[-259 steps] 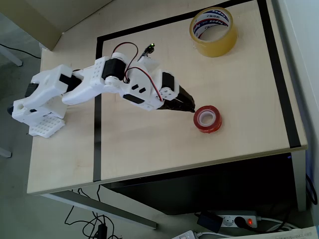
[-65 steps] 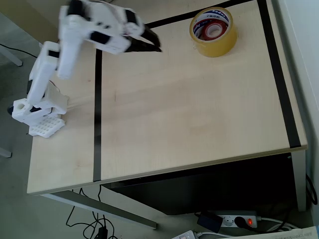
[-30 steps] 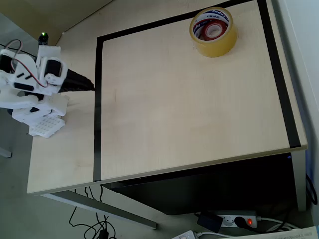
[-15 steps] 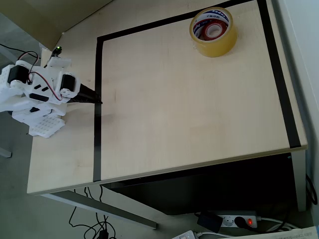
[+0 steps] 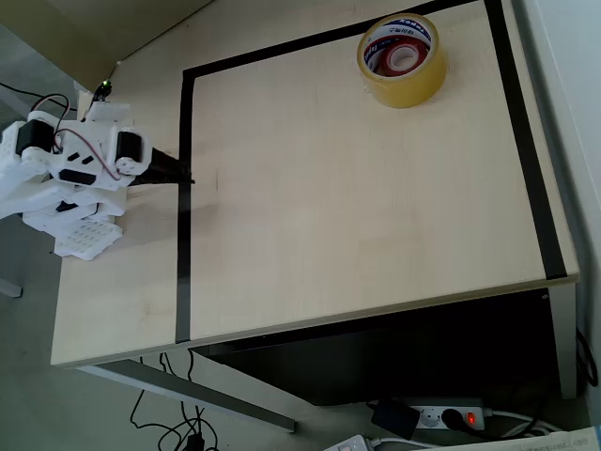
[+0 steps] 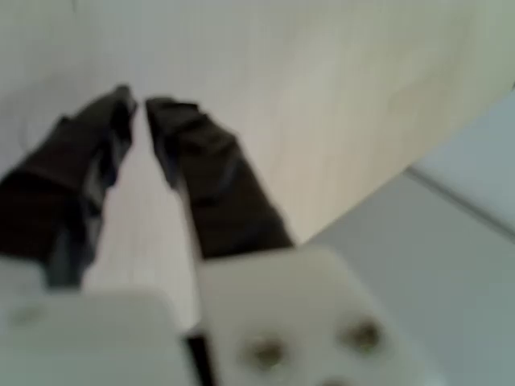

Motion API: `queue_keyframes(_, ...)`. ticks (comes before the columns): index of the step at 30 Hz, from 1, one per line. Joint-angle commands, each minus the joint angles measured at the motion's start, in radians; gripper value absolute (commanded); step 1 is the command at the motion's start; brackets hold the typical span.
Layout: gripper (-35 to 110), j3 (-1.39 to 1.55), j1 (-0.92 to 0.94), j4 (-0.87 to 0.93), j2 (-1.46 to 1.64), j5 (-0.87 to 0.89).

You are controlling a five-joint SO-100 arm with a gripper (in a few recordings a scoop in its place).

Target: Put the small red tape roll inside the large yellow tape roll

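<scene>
At far right of the table (image 5: pixel 376 235): red roll (image 5: pixel 398 57) inside yellow roll (image 5: pixel 402 60); far left, gripper (image 5: pixel 178 174), fingers nearly together, empty.

Overhead view high above the table (image 5: pixel 376 235); wrist view close behind the tool (image 6: pixel 138 103), both sharing tabletop.

I work in what looks like an office or lab corner: a pale wood-laminate desk (image 5: pixel 357 216) with black tape lines (image 5: pixel 183 197) marking out a rectangular work area on its top. Below the desk's front edge, a white power strip (image 5: pixel 449 416) glows with a red switch light, and black cables (image 5: pixel 169 423) trail across a grey floor (image 5: pixel 28 395).
</scene>
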Motion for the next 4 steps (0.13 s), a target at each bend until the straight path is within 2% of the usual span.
queue_keyframes(1, 0, 0.103, -0.015, 0.035, 0.003, 0.049)
queue_keyframes(4, 0, 0.103, -0.028, 0.035, 0.003, 0.049)
